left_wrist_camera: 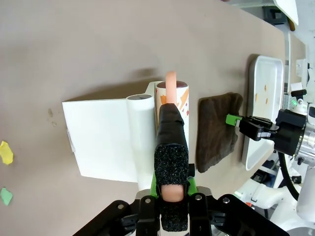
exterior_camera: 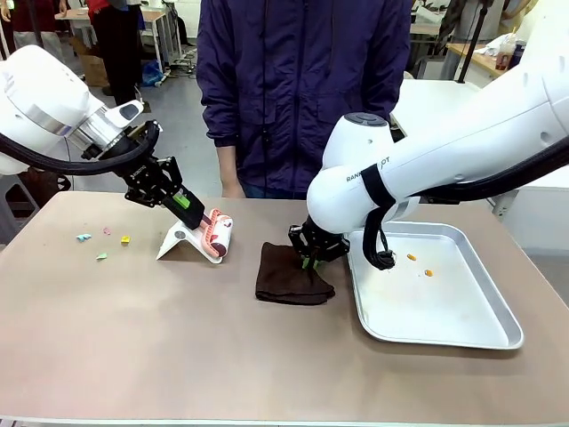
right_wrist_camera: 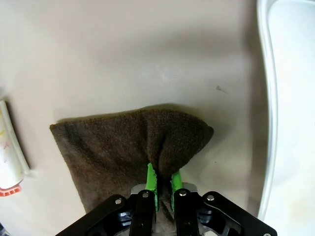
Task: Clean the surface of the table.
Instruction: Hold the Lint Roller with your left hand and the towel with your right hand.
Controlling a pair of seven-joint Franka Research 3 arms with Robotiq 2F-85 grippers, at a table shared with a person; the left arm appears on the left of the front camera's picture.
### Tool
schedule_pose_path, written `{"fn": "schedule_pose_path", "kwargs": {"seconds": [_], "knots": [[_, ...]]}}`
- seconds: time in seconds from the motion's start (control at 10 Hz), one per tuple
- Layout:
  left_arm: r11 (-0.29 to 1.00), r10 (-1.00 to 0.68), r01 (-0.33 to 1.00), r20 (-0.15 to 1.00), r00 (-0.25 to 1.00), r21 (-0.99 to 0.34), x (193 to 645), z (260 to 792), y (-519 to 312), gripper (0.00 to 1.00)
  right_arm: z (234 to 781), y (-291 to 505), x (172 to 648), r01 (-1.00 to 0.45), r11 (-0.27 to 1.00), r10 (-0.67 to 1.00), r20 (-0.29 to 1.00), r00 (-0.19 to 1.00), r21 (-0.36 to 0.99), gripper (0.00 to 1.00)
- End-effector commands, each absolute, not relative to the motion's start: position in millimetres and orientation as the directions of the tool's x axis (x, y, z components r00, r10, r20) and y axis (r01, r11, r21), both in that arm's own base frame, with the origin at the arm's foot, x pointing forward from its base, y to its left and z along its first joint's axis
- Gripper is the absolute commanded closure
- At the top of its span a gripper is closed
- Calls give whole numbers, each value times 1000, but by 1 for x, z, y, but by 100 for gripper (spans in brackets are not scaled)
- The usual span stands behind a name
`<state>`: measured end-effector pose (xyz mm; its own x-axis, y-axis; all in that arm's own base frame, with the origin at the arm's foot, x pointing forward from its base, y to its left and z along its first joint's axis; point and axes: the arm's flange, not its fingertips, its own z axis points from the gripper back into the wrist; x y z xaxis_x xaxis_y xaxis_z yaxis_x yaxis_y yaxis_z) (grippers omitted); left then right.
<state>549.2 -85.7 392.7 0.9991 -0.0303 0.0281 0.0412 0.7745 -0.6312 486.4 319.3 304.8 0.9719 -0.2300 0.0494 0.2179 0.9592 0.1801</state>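
Two jaws grip roller [exterior_camera: 220,233] and cloth [exterior_camera: 284,277], table [exterior_camera: 160,338] beneath.

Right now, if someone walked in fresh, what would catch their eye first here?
The right gripper pinches a dark brown cloth mid-table, beside the silver tray. To its left, the left gripper is shut on a pink-handled lint roller lying against a white holder, with small coloured scraps farther left on the table.

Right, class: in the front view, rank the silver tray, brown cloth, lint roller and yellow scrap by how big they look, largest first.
1. silver tray
2. brown cloth
3. lint roller
4. yellow scrap
All lie at similar depth, so no ranking is unsure.
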Motion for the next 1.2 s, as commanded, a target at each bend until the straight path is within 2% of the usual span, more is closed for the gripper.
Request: {"fn": "schedule_pose_path", "kwargs": {"seconds": [0.0,0.3,0.6,0.8,1.1], "knots": [[777,-31,40,24,999,-628,549,402,-87,100,298,316,490,232,955,-237,5,972,187,100],[722,-44,69,54,998,-688,539,413,-81,100,310,299,492,234,890,-202,-121,972,392,100],[616,-132,171,112,985,-769,512,428,-62,100,340,269,482,172,777,-50,-212,976,606,100],[456,-204,278,205,957,-845,480,443,-32,100,362,241,463,110,659,71,-207,976,744,100],[303,-190,332,285,940,-893,432,453,31,100,393,183,433,171,426,130,-247,960,889,100]]}}
